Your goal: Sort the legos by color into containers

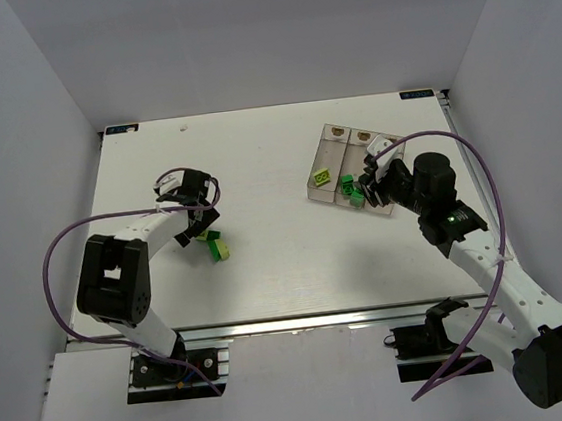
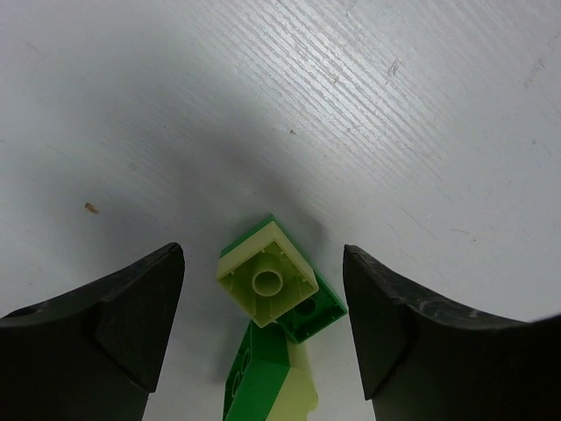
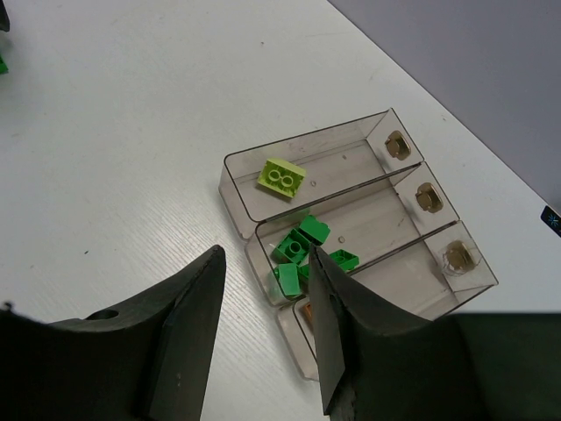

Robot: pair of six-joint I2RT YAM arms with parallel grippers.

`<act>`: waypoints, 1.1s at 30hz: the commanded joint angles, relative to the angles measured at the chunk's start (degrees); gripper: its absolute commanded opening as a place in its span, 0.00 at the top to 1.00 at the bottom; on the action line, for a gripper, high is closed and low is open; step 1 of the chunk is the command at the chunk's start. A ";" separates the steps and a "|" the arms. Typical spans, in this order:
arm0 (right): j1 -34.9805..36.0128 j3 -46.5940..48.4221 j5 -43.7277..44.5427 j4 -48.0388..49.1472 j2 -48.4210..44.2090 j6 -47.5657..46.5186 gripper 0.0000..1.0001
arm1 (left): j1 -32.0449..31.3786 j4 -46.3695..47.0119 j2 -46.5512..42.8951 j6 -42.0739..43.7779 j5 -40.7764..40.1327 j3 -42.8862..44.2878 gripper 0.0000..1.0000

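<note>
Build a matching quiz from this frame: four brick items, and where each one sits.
Things:
1. lone yellow-green brick
2. dark green cluster
3. orange brick
4. loose pile

Places:
A. on the table, between the open left gripper's fingers
B. middle bin
C. upper bin in the right wrist view
D. lower bin, partly behind a finger of the right gripper

Pairs: 1-C, 2-B, 3-D, 4-A

A lab test cell: white table (image 1: 266,262) boxed in by plain grey walls (image 1: 13,148).
</note>
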 commanded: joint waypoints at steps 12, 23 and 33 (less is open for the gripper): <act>-0.17 1.58 -0.49 0.58 -1.28 -0.66 0.51 | 0.23 1.91 0.38 1.35 1.92 0.47 0.21; -0.17 1.41 -0.40 0.58 -1.37 -0.66 0.51 | 0.32 2.97 -0.76 1.96 3.33 -0.77 0.27; -0.17 1.49 -0.40 0.58 -1.20 -0.66 0.51 | 0.32 4.11 -1.73 2.31 5.26 -1.64 0.35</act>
